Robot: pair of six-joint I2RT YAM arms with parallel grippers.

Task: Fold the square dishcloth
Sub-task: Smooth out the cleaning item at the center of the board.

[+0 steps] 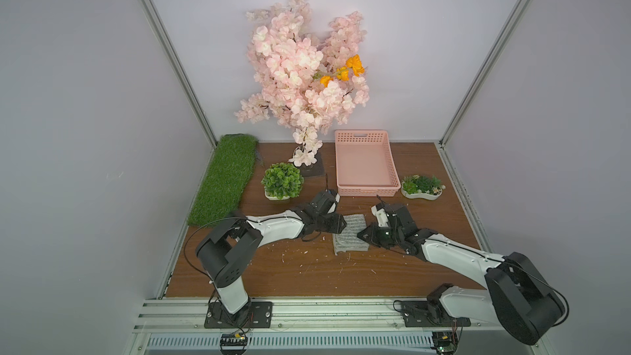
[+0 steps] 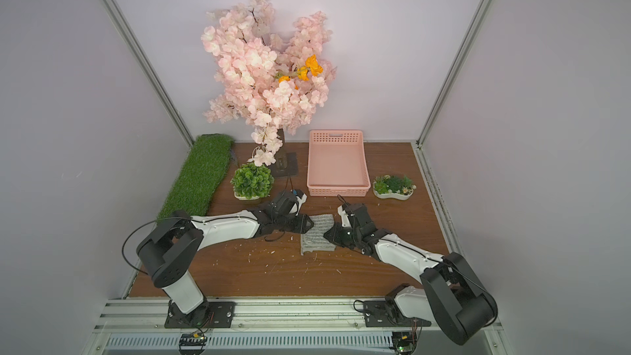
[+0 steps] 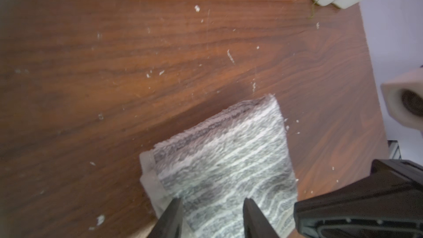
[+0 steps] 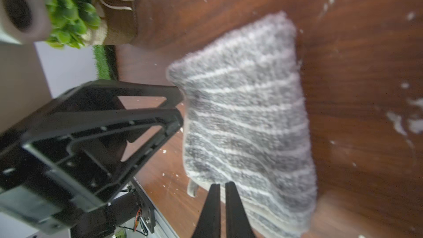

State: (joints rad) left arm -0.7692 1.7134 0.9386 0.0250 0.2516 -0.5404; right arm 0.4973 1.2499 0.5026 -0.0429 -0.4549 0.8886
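The square dishcloth (image 1: 350, 236) (image 2: 317, 236) lies folded into a small thick rectangle on the wooden table (image 1: 307, 271), grey with whitish stripes. A loose layer sticks out at its near end. My left gripper (image 1: 342, 225) (image 2: 308, 225) reaches in from the left, its jaws apart over the cloth's left edge (image 3: 229, 168); in the left wrist view (image 3: 212, 200) striped fabric shows between the fingers. My right gripper (image 1: 360, 234) (image 2: 326, 233) comes from the right, shut, its fingertips (image 4: 222, 184) at the cloth's right edge (image 4: 247, 122) with nothing visibly pinched.
A pink basket (image 1: 368, 191) stands just behind the cloth. A round green plant (image 1: 282, 181) sits behind the left arm and a succulent dish (image 1: 421, 187) at the right. A grass mat (image 1: 225, 179) runs along the left edge. The blossom tree (image 1: 304, 73) stands at the back. White crumbs dot the table.
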